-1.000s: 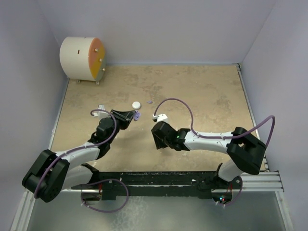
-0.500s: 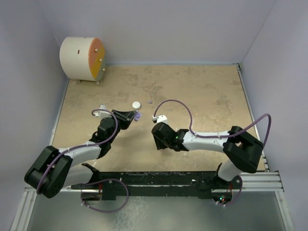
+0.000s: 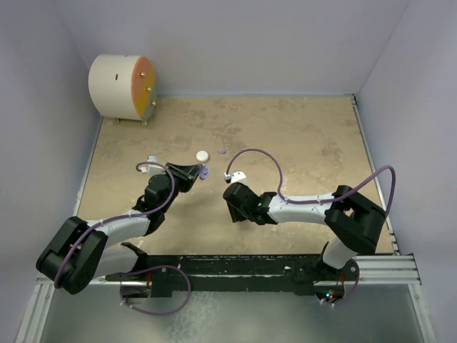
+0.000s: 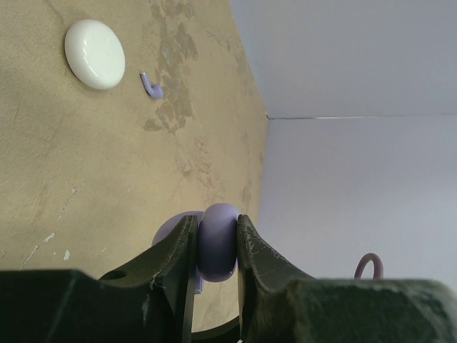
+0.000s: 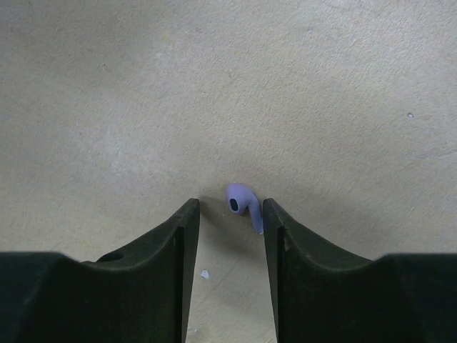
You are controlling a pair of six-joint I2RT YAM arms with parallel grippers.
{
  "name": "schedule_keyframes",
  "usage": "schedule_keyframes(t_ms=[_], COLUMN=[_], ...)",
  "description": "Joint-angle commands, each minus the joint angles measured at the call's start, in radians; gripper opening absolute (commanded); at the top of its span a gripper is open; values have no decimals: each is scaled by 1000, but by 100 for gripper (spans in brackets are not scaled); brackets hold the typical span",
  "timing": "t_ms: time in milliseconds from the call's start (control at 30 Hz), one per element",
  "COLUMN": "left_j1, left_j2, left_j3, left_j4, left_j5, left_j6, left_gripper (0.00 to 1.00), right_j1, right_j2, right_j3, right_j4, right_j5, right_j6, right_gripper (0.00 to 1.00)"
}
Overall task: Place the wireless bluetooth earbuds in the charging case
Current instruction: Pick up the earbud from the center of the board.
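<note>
My left gripper (image 4: 216,223) is shut on the lilac charging case (image 4: 217,243), which it holds well above the table with the lid (image 4: 166,230) hanging open behind the left finger. From above, the case (image 3: 204,172) shows at that gripper's tip. My right gripper (image 5: 230,209) points down at the table, jaws open. A lilac earbud (image 5: 243,204) lies between them, its stem against the right finger (image 5: 275,221). The top view hides that bud under the right wrist (image 3: 239,201). A second lilac earbud (image 4: 151,86) lies loose near the white case (image 4: 94,44).
A white drum with an orange face (image 3: 121,87) stands at the back left corner. The white case (image 3: 203,155) and the loose lilac bud (image 3: 222,151) lie just beyond the left gripper. Pale walls close three sides.
The right jaws have narrowed around the lilac earbud, and the right arm has shifted slightly left. The left arm and the case have not moved.
</note>
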Motion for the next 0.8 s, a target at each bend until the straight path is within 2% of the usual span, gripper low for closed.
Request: schedule_keyframes(t_ms=[0, 767], left_j1=[6, 6], left_j2=[-3, 6], left_j3=[-3, -13], left_j4=[60, 75], left_j5=[7, 7], left_j6=[-5, -12], left_gripper=[0, 0], right_j1=[2, -12], right_j2=[13, 27], right_j3=[22, 2], right_j4=[3, 20], right_j5=[37, 37], right_j6=[-4, -7], right_gripper=[43, 36])
